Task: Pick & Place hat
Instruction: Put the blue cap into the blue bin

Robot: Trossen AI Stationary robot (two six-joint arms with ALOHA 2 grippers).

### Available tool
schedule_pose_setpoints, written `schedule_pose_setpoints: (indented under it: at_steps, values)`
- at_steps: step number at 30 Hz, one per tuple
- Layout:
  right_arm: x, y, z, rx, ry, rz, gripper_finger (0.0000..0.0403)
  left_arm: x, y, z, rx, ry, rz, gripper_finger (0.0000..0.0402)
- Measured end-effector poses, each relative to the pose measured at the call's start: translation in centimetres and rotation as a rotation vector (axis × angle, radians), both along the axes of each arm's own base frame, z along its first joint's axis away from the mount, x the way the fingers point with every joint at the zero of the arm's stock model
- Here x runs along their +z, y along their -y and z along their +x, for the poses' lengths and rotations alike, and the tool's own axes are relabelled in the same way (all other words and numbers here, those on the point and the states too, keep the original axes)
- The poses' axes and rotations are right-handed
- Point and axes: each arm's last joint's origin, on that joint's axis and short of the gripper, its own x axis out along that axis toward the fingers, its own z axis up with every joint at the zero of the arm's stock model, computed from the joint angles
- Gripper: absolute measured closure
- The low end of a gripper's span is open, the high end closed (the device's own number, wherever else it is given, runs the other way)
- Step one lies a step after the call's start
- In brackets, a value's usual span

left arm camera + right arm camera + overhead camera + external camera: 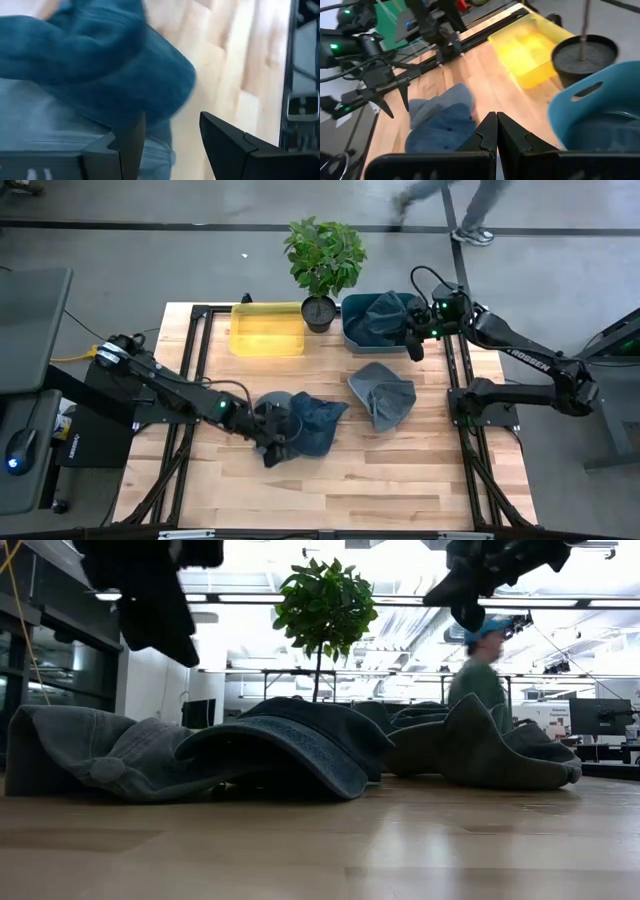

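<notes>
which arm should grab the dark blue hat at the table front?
Left. The left gripper hangs open right at the dark blue hat; the right gripper is shut, back by the blue bin.

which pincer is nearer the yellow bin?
Left, narrowly. The left pincer hangs over the hats in front of the yellow bin; the right pincer is past the blue bin beside it.

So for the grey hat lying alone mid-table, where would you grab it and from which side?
Take the grey hat at its raised, folded crown, coming straight down from above. It lies crumpled on the table with fabric humped up in the low view, so a top-down pinch on that ridge should catch cloth. The right gripper, jaws shut, hovers by the blue bin, nearest to it.
</notes>
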Motion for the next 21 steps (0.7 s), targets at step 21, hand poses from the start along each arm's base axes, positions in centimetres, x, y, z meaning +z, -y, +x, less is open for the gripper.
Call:
schedule_pose_setpoints:
  at_steps: [21]
  values:
    - [-1.1, -3.2, 1.0, 0.191, -0.113, 0.043, 0.0402, 1.1, 3.1, 1.1, 0.246, 0.097, -0.443, 0.0216]
